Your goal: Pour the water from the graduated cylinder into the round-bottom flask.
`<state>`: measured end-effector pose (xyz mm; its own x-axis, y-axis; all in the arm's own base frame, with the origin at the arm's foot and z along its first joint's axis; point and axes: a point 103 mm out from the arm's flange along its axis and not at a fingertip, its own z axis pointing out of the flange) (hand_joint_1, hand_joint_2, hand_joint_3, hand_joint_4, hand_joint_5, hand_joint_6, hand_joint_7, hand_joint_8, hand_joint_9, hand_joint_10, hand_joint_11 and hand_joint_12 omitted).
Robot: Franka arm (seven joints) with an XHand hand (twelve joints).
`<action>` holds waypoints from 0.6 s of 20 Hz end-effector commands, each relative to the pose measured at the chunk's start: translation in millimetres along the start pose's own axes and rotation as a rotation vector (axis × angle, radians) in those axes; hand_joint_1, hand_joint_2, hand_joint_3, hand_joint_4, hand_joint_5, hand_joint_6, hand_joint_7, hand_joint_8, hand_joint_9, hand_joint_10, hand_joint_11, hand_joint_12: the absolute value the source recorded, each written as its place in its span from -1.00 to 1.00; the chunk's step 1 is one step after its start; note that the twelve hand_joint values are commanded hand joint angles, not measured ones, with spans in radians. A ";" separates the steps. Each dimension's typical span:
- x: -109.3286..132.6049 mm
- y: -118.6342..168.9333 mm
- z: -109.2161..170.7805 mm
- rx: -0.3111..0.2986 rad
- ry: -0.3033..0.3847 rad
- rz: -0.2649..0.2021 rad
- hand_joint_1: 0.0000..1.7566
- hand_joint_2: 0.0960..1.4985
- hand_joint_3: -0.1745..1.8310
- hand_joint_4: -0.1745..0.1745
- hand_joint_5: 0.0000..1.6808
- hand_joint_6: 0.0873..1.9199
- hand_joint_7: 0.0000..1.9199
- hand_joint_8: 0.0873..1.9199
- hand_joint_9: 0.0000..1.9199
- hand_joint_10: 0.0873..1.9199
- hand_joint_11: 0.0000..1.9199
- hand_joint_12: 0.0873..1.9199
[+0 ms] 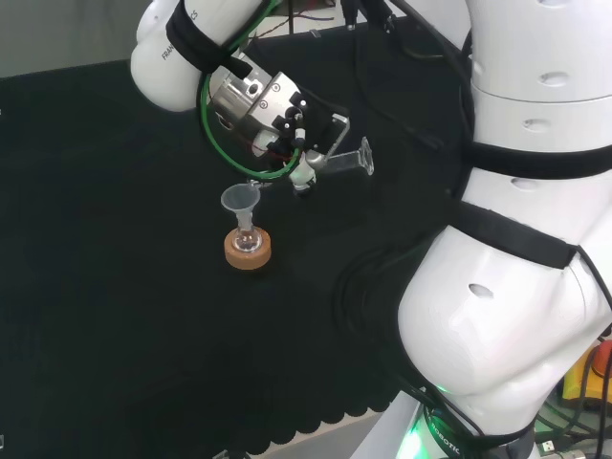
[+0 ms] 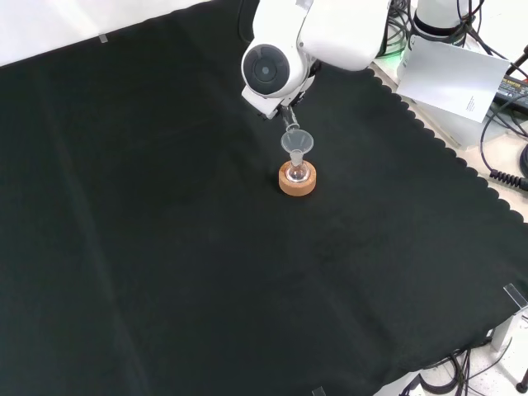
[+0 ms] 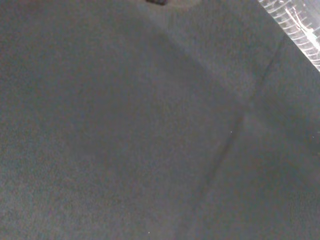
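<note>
In the head view the hand (image 1: pixel 284 122) hangs just above and to the right of a clear funnel (image 1: pixel 239 199). The funnel sits in a small round-bottom flask (image 1: pixel 247 238) on a cork ring (image 1: pixel 247 251). Fingers curl round a clear graduated cylinder (image 1: pixel 337 161), tipped almost level, foot to the right and mouth toward the funnel. In the front view the arm's white link (image 2: pixel 272 66) stands before the hand; below it are the funnel (image 2: pixel 297 141), flask (image 2: pixel 297 172) and cork ring (image 2: pixel 297 185). A clear ribbed piece (image 3: pixel 298 24) shows in the wrist view. Water is not discernible.
Black cloth (image 2: pixel 165 247) covers the bench, with its scalloped edge (image 2: pixel 445 148) at the front view's right. Beyond that edge lie a white sheet (image 2: pixel 450 78) and cables (image 2: pixel 503 177). The arm's large white links (image 1: pixel 516 287) take up the head view's right.
</note>
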<state>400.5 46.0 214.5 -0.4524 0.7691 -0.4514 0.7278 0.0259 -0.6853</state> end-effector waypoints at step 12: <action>-17.3 -6.6 8.6 -0.254 0.289 -0.101 0.45 0.42 -0.82 -1.00 0.21 -0.06 0.09 -0.09 0.53 -1.00 0.32 -0.34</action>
<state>399.5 37.6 221.5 -0.4163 0.8621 -0.2890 0.7897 0.1852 -0.5849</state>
